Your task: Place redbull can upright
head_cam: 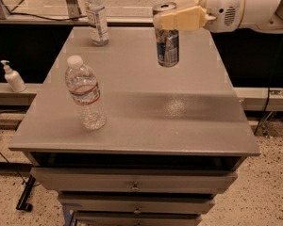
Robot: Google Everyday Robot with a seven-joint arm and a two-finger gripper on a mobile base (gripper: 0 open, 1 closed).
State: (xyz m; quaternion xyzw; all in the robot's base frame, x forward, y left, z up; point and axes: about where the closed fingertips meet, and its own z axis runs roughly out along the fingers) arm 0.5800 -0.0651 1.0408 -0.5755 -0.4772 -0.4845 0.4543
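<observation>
The redbull can (167, 44) is a slim silver-and-blue can with a silver top. It is held upright above the far right part of the grey table (146, 107). My gripper (175, 14) comes in from the upper right on a white arm. Its cream fingers (184, 19) are closed around the can's upper part. The can's base hangs clear of the tabletop.
A clear water bottle (85, 93) stands at the table's front left. A second water bottle (96, 16) stands at the far left edge. A soap dispenser (12, 77) sits on a ledge to the left. Drawers (132, 186) are below the tabletop.
</observation>
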